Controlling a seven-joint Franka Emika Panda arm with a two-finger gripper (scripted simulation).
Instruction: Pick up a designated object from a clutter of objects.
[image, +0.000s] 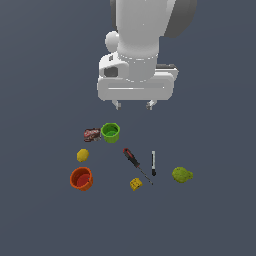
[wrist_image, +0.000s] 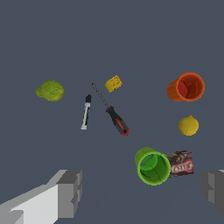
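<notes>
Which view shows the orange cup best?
The wrist view: the orange cup appears larger there, unobstructed, with its open mouth and tapered side showing. The exterior view shows it smaller, near the lemon, also unobstructed.

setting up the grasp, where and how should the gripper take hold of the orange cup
Probably by its rim wall, coming from above. The orange cup stands upright, mouth up, so one finger can go inside and one outside. The lemon is close, so close along a line that avoids it. The gripper hangs open above the clutter.

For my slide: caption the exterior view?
Open gripper above scattered clutter, orange cup untouched at the exterior view's left.
</notes>
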